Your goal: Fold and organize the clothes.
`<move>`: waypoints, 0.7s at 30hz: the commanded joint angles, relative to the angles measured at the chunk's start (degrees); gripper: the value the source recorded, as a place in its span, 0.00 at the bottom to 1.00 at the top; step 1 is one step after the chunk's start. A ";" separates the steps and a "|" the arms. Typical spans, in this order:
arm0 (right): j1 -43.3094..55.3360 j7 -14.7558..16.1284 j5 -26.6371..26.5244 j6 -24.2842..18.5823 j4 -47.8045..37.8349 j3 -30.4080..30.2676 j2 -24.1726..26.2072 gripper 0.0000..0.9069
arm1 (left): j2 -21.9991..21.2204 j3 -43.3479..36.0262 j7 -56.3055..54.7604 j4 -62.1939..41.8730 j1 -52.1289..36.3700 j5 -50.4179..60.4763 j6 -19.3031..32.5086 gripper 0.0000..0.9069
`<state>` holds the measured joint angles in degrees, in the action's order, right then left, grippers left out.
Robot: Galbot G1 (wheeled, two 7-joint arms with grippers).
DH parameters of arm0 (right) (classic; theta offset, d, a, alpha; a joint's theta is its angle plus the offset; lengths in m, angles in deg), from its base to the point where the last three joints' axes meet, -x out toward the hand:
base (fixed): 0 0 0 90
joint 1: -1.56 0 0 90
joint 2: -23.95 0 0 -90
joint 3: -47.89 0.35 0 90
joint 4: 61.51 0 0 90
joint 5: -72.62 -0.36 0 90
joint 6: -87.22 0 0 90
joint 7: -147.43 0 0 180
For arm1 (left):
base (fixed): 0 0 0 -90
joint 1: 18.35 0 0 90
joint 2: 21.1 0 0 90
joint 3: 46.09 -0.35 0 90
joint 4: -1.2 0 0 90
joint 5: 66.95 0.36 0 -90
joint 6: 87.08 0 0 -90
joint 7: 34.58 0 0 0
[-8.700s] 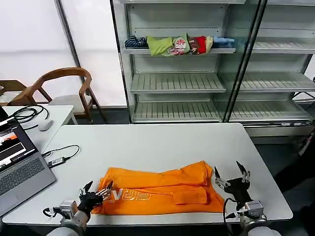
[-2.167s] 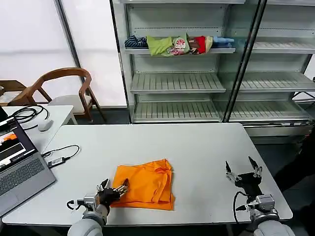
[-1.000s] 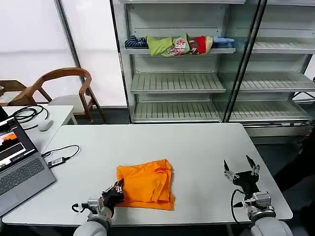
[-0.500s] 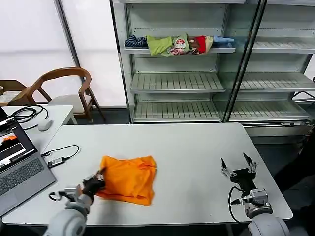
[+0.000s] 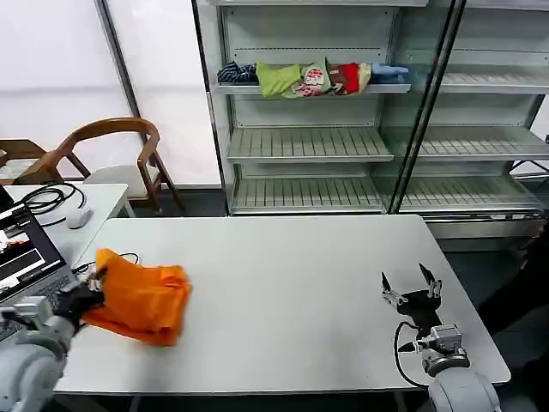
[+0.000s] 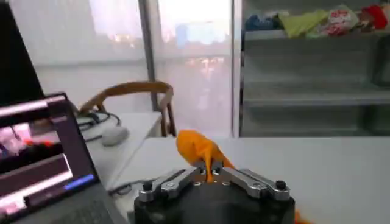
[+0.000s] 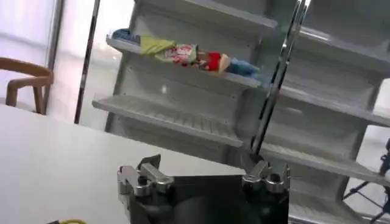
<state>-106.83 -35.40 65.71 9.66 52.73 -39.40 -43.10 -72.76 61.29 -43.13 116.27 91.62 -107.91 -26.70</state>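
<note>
Transport of the folded orange T-shirt (image 5: 137, 296), seen at the lower left of the head view. The left gripper (image 5: 88, 294) pinches the bundle at its left edge, the fingers pressed together on a ridge of cloth, as the left wrist view confirms (image 6: 207, 165). The shirt appears lifted or dragged near the left end of the white table (image 5: 283, 283), its far edge drooping; whether it touches the surface cannot be told. A laptop (image 5: 30, 257) and a black cable (image 5: 129, 257) lie just beside it. The right gripper (image 5: 410, 288), fingers spread and empty, waits at the lower right of the frame, well apart from the shirt.

To do this step well, the carry should likely stay low and steady so the folds do not slip open, should steer clear of the cable and laptop, and should release only once the bundle lies flat.
</note>
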 commanded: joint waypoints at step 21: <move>-4.50 -0.13 -0.15 0.52 1.81 5.42 1.12 1.00 | -19.23 -50.03 -9.07 8.78 -7.19 25.01 4.47 0.02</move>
<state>-110.29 -35.53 65.66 10.05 54.07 -35.62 -42.26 -81.25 34.18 -49.52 129.20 89.97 -97.01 -25.96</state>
